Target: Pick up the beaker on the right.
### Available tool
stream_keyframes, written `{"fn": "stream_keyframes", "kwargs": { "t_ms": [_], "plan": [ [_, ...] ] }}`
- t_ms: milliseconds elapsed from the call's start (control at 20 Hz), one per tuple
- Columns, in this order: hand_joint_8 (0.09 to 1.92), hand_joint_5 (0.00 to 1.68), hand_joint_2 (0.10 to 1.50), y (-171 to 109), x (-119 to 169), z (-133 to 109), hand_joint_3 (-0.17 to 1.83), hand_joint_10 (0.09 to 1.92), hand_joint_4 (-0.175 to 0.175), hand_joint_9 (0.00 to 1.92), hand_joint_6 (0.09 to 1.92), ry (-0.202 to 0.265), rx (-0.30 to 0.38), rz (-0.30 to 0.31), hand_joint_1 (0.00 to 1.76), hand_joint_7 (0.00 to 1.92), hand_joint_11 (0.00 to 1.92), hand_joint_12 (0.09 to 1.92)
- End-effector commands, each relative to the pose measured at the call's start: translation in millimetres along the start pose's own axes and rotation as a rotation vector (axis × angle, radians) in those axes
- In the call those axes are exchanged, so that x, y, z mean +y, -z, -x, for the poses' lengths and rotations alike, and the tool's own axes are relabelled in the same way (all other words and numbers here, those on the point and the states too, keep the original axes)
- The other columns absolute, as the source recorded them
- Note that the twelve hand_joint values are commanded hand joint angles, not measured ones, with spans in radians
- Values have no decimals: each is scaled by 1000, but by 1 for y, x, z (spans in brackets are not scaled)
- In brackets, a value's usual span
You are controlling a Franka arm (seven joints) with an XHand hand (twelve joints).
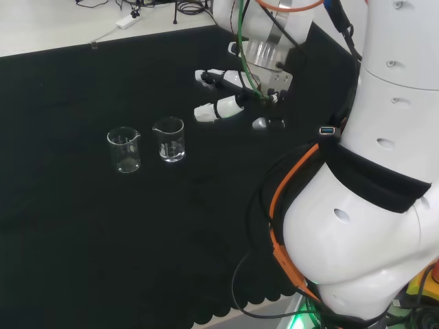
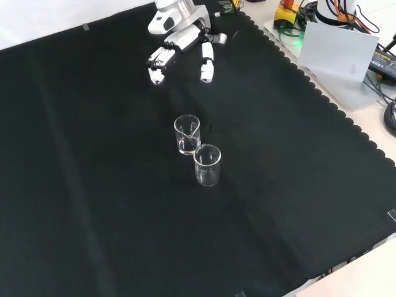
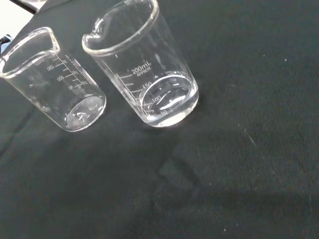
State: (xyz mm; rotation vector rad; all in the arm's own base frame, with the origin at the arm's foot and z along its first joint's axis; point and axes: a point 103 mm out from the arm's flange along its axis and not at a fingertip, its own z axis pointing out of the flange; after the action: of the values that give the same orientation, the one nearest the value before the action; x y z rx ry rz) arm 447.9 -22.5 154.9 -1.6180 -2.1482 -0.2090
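Two clear glass beakers stand upright on the black cloth (image 1: 82,240), side by side in the head view, close but w/ a gap between them, the right-hand one w/ some clear liquid at the bottom, the other apparently empty. The right-hand one in that view, the target beaker (image 1: 169,139), is the one nearer the hand (image 1: 223,106); the other beaker (image 1: 124,150) sits just beyond it, to the left. In the front view the same pair line up one behind the other: target (image 2: 187,134) is the upper, farther one, closer to the hand (image 2: 179,40) at the top of the view, and the second (image 2: 207,164) is below it, nearer the camera. Hand is up off the cloth, holding nothing, fingers spread and mostly straight, pointing toward the glassware; well apart from both pieces, no contact. Key relation: target lies to the hand's left in the head view and lower, so the approach is a reach along the fingers' own direction plus a descent. Beaker's long axis is vertical, so a side wrap round the wall looks like the way in. Wrist view shows both close up, target (image 3: 142,64) w/ its spout on the rim, neighbour (image 3: 55,82) right beside it. Risk, as I judge it: fingers going round the far side of the target have little room before they nudge the neighbour. Pick not yet begun.
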Motion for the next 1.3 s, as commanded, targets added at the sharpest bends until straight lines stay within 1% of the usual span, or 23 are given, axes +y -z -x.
{"fn": "stream_keyframes", "kwargs": {
  "t_ms": [50,150,250,350,450,500,650,750,1000,1050,1100,1200,1250,1300],
  "plan": [
    [445,168,745,-23,8,-4,127,594,-10,233,87,6,18,-28,542,148,0,1069],
    [443,161,742,-30,12,-6,128,590,-12,222,87,12,17,-36,543,139,0,1059],
    [444,154,741,-34,15,-3,129,589,-12,217,87,5,25,-50,545,136,0,1052],
    [442,146,738,-32,14,6,130,589,-13,209,87,-6,37,-33,552,124,0,1038],
    [440,141,733,-39,19,7,129,589,-13,204,87,-9,35,-21,564,113,0,1030],
    [441,140,731,-44,22,6,129,590,-13,203,87,-9,30,-24,574,112,0,1027],
    [447,142,724,-55,30,4,128,594,-16,207,87,1,37,-30,607,117,0,1022],
    [451,146,722,-59,34,8,129,597,-19,211,87,14,44,-28,625,122,0,1021],
    [468,178,716,-70,45,4,135,602,-26,228,87,39,68,-28,654,139,0,1047],
    [470,181,716,-70,46,6,136,603,-26,230,87,15,40,-39,656,140,0,1050],
    [471,183,715,-72,48,3,137,603,-27,231,87,9,33,-41,657,141,0,1052],
    [475,187,714,-78,53,0,141,602,-27,233,87,20,26,-46,659,143,0,1062],
    [477,188,713,-70,47,11,142,602,-28,233,87,25,39,-39,661,143,0,1065],
    [478,189,713,-72,49,10,143,602,-28,233,87,34,45,-37,664,145,0,1067]
  ]
}}
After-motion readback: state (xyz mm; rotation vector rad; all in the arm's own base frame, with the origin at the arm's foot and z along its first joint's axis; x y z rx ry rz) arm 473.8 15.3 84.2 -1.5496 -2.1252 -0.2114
